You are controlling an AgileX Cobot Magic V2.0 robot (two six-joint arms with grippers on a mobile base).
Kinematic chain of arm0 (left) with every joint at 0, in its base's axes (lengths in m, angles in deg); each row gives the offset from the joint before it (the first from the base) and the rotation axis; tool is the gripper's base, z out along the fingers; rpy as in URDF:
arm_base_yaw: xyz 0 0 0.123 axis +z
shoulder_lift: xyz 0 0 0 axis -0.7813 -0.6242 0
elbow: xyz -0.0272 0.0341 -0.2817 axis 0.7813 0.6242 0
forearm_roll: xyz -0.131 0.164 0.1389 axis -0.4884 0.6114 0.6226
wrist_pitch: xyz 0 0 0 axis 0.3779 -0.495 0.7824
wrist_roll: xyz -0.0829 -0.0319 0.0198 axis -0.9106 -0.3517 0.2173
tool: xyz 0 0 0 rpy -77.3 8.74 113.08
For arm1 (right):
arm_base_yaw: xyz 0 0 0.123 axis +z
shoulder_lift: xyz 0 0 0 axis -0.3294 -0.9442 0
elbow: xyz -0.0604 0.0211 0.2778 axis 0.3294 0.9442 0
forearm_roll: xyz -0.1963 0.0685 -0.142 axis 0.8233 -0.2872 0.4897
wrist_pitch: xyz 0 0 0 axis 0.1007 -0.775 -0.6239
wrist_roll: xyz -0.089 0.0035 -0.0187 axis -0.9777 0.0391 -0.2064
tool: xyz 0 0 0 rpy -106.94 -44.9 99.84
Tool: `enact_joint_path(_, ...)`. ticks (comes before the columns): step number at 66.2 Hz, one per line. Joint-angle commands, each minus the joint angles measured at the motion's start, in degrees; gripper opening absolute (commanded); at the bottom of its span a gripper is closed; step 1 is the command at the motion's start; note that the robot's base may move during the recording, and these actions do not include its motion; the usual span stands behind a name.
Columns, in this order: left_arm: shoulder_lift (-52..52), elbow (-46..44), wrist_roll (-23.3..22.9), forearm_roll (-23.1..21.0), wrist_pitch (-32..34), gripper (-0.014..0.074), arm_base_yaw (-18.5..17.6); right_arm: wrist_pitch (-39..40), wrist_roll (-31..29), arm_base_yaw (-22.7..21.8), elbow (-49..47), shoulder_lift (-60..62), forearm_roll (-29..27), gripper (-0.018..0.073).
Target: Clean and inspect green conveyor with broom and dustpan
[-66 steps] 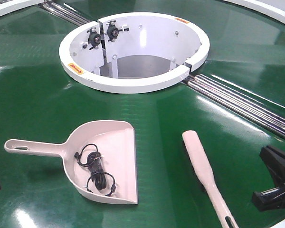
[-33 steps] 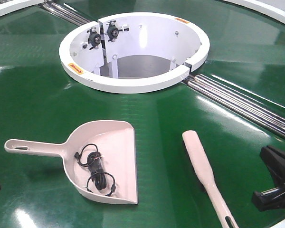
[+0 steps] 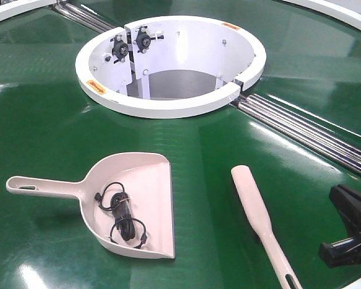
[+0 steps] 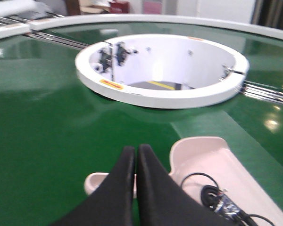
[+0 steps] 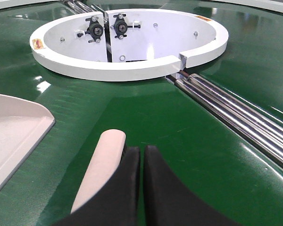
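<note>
The glossy dark green conveyor (image 3: pixel 42 138) carries both tools near its white round central rim (image 3: pixel 168 107). The pale pinkish-beige plastic dustpan (image 3: pixel 135 201), holding a coiled black cable (image 3: pixel 121 217), lies left of the narrow beige paddle-backed broom (image 3: pixel 259 220), well apart, each on the side of one arm. The left gripper (image 4: pixel 134 160) and right gripper (image 5: pixel 141 162) hover with jaws pressed together, empty.

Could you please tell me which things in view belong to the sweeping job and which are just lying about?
Belong to the job:
conveyor
broom
dustpan
left gripper, shut
right gripper, shut

Just there:
black cable, coiled in the dustpan, likely what was swept up
white rim
rollers
</note>
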Motion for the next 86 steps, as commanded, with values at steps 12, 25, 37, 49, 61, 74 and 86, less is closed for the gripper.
enact_joint_path(12,12.31,8.03,-0.41,0.88,1.27,-0.0024,7.71,4.24,-0.24,-0.12,-1.50,0.15,0.05,-0.0005)
enact_joint_path(25,22.52,20.62,0.07,1.83,6.75,-0.0024,9.93,4.24,-0.24,-0.12,-1.50,0.15,0.05,-0.0005)
enact_joint_path(37,23.08,20.17,0.02,5.65,5.18,-0.0024,11.57,4.24,-0.24,-0.12,-1.50,0.15,0.05,-0.0005)
enact_joint_path(49,22.97,19.99,0.02,4.81,5.54,-0.0024,11.63,4.24,-0.24,-0.12,-1.50,0.15,0.05,-0.0005)
enact_joint_path(61,22.91,19.99,0.02,4.79,5.54,-0.0024,11.63,4.24,-0.24,-0.12,-1.50,0.15,0.05,-0.0005)
enact_joint_path(74,22.91,19.99,0.02,4.79,5.54,-0.0024,11.63,4.24,-0.24,-0.12,-1.50,0.15,0.05,-0.0005)
enact_joint_path(86,22.91,19.99,0.02,4.79,5.54,-0.0024,11.63,4.24,-0.24,-0.12,-1.50,0.15,0.05,-0.0005)
